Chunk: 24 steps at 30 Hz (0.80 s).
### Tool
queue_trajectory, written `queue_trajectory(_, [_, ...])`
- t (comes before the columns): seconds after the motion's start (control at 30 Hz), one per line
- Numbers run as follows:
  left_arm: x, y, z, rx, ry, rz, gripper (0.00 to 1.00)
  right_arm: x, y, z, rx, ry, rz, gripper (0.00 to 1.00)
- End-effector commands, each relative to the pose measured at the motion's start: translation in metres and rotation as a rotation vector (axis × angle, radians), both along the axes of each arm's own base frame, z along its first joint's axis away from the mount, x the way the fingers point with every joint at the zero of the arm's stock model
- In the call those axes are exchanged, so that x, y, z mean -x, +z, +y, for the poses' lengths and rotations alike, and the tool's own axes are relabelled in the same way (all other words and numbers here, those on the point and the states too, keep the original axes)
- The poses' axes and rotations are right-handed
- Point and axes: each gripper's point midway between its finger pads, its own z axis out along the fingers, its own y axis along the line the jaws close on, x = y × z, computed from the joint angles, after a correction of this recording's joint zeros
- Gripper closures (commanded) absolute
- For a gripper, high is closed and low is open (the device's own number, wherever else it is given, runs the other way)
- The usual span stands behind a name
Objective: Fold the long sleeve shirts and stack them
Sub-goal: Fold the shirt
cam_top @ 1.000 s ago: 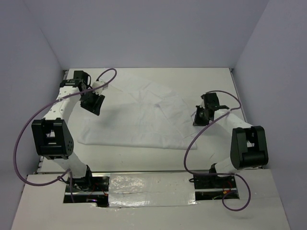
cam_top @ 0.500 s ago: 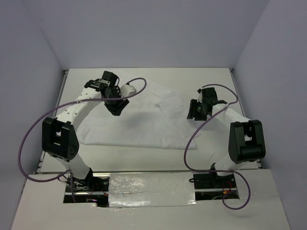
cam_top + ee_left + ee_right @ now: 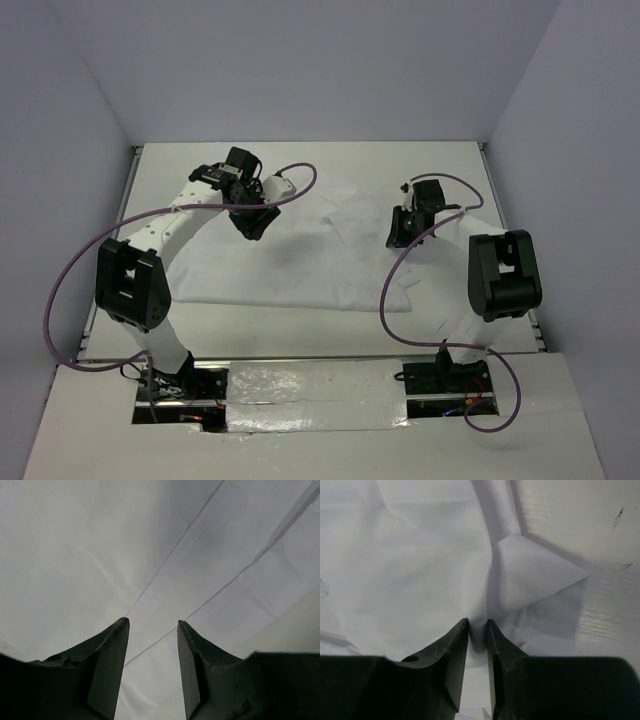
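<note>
The long sleeve shirt [image 3: 290, 265] is one wrinkled white shirt lying spread across the middle of the table, with a flap folded over on its right side. My left gripper [image 3: 252, 222] hovers over its upper left part. In the left wrist view this gripper [image 3: 152, 622] stands open, with only flat cloth [image 3: 100, 555] and a button seam below. My right gripper [image 3: 400, 230] is at the folded flap. Its jaws [image 3: 477, 621] are drawn close together with a puckered ridge of the shirt [image 3: 410, 570] between the tips, beside a folded corner [image 3: 535, 575].
Bare white tabletop [image 3: 450, 170] shows to the right of and behind the shirt, and also in the right wrist view [image 3: 570, 520]. Grey walls enclose the table on three sides. Purple cables [image 3: 70, 270] loop from both arms.
My left arm swung from the table's left edge rightward over the shirt, still open. My right gripper moved up and left to the folded flap, opened, then narrowed onto the cloth.
</note>
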Motion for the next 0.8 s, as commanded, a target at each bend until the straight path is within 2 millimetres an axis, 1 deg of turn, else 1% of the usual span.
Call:
queue_trajectory(0.0, [0.0,0.002,-0.004,0.008,0.015,0.0,0.44,-0.015,0.026,0.01,-0.014,0.022,-0.107,0.73])
queue_trajectory(0.03, [0.0,0.002,-0.005,0.005,0.012,-0.003,0.44,-0.012,0.025,0.007,-0.001,0.007,-0.106,0.76])
queue_trajectory(0.07, [0.0,0.002,-0.005,0.003,0.011,-0.006,0.44,-0.011,0.03,0.007,-0.005,-0.002,-0.12,0.77])
queue_trajectory(0.1, [0.0,0.002,-0.005,-0.001,0.006,-0.008,0.44,-0.008,0.029,0.007,-0.008,-0.004,-0.118,0.77])
queue_trajectory(0.17, [-0.001,0.001,-0.01,-0.01,-0.01,-0.019,0.44,-0.005,0.034,0.008,-0.014,-0.005,-0.128,0.84])
queue_trajectory(0.2, [-0.001,0.001,-0.015,-0.016,-0.031,-0.027,0.44,-0.001,0.033,0.01,-0.017,-0.006,-0.117,0.9])
queue_trajectory(0.27, [-0.002,0.001,-0.024,-0.027,-0.065,-0.049,0.44,0.003,0.038,0.015,-0.031,0.005,-0.118,0.99])
queue_trajectory(0.3, [-0.001,0.003,-0.035,-0.038,-0.122,-0.07,0.45,0.008,0.039,0.016,-0.041,-0.002,-0.098,1.0])
queue_trajectory(0.37, [-0.002,0.007,-0.047,-0.072,-0.192,-0.115,0.45,0.014,0.048,0.023,-0.085,0.018,-0.085,1.0])
queue_trajectory(0.4, [0.001,0.014,-0.063,-0.09,-0.292,-0.162,0.46,0.02,0.053,0.027,-0.107,0.013,-0.057,1.0])
queue_trajectory(0.47, [0.005,0.024,-0.078,-0.085,-0.407,-0.215,0.47,0.03,0.066,0.038,-0.179,0.034,-0.035,1.0])
queue_trajectory(0.5, [0.006,0.037,-0.086,-0.073,-0.508,-0.293,0.47,0.038,0.071,0.043,-0.215,0.023,-0.006,1.0])
queue_trajectory(0.53, [0.008,0.043,-0.091,-0.05,-0.562,-0.332,0.47,0.044,0.074,0.047,-0.244,0.028,0.015,1.0])
queue_trajectory(0.57, [0.021,0.05,-0.097,-0.004,-0.686,-0.39,0.46,0.052,0.077,0.053,-0.284,0.035,0.043,1.0])
queue_trajectory(0.6, [0.018,0.063,-0.107,0.033,-0.746,-0.487,0.46,0.059,0.077,0.056,-0.312,0.032,0.061,1.0])
queue_trajectory(0.63, [0.024,0.067,-0.113,0.062,-0.811,-0.538,0.46,0.064,0.086,0.063,-0.359,0.013,0.065,1.0])
queue_trajectory(0.67, [0.043,0.066,-0.122,0.129,-0.931,-0.584,0.45,0.069,0.088,0.068,-0.392,0.007,0.073,1.0])
queue_trajectory(0.7, [0.04,0.08,-0.135,0.183,-0.966,-0.686,0.44,0.076,0.09,0.076,-0.445,0.026,0.079,1.0])
queue_trajectory(0.73, [0.046,0.081,-0.143,0.232,-0.991,-0.717,0.42,0.079,0.1,0.08,-0.476,0.032,0.063,1.0])
queue_trajectory(0.77, [0.054,0.074,-0.149,0.275,-1.005,-0.714,0.41,0.079,0.103,0.084,-0.515,0.008,0.062,1.0])
